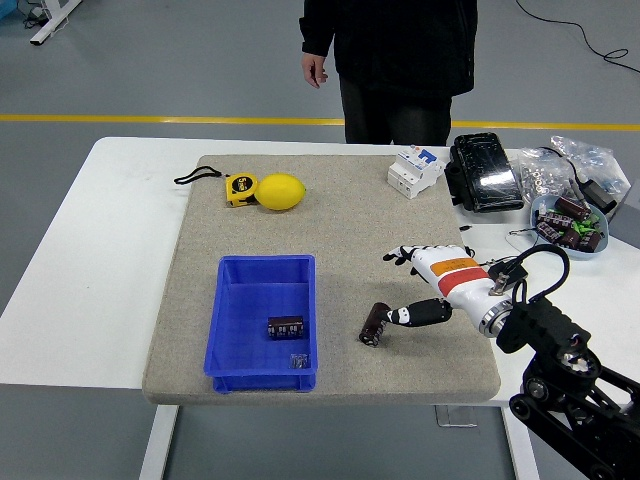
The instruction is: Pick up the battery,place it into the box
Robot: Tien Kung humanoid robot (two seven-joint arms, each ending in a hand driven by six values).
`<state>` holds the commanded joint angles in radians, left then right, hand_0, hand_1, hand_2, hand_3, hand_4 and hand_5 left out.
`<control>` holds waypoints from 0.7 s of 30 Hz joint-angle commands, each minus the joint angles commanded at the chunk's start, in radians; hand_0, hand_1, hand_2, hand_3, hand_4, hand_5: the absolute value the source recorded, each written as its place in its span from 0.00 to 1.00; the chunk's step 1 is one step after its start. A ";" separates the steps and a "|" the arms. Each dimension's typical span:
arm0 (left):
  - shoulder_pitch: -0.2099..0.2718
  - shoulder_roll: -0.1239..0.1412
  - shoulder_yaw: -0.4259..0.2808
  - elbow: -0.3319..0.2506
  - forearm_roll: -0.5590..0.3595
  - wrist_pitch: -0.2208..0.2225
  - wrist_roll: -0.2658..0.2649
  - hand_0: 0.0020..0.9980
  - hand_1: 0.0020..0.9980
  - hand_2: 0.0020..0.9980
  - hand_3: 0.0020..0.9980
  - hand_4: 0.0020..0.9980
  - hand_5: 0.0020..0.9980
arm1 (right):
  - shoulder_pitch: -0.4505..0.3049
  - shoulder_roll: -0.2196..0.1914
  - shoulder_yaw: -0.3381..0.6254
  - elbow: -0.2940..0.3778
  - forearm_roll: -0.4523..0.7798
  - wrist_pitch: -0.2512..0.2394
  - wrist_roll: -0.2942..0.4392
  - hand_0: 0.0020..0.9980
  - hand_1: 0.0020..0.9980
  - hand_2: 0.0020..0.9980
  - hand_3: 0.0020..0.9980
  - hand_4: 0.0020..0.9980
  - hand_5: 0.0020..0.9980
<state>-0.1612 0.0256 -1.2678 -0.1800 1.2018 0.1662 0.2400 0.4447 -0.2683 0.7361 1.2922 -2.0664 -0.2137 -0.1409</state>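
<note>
Cylindrical battery (376,324) on felt mat (340,220), rectangular plastic box (262,322)

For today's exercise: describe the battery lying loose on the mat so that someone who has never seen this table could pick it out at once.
Start at the grey mat covering the white table, and find the blue box near its front edge. Just right of the box lies the loose battery, a short dark cylinder. Unlike the battery in the box, it rests on bare mat, with the right hand's thumb at it.

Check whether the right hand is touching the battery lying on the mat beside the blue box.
Cannot tell. In the head view the right hand's thumb tip reaches the battery on the mat, but neither contact nor a gap shows plainly.
</note>
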 joint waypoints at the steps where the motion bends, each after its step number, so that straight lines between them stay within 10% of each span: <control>1: 0.002 0.000 0.003 0.000 -0.002 -0.001 0.000 0.72 0.68 0.68 0.59 0.64 0.55 | -0.010 0.006 0.002 0.000 -0.005 -0.009 -0.002 0.50 0.60 0.75 0.83 1.00 0.52; 21: 0.023 -0.002 0.009 0.000 -0.003 -0.005 0.003 0.72 0.68 0.68 0.59 0.63 0.55 | -0.097 0.077 0.011 0.001 -0.031 -0.026 -0.019 0.53 0.62 0.76 0.85 1.00 0.53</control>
<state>-0.1380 0.0233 -1.2585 -0.1800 1.1984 0.1611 0.2428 0.3475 -0.1908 0.7471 1.2934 -2.0977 -0.2397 -0.1598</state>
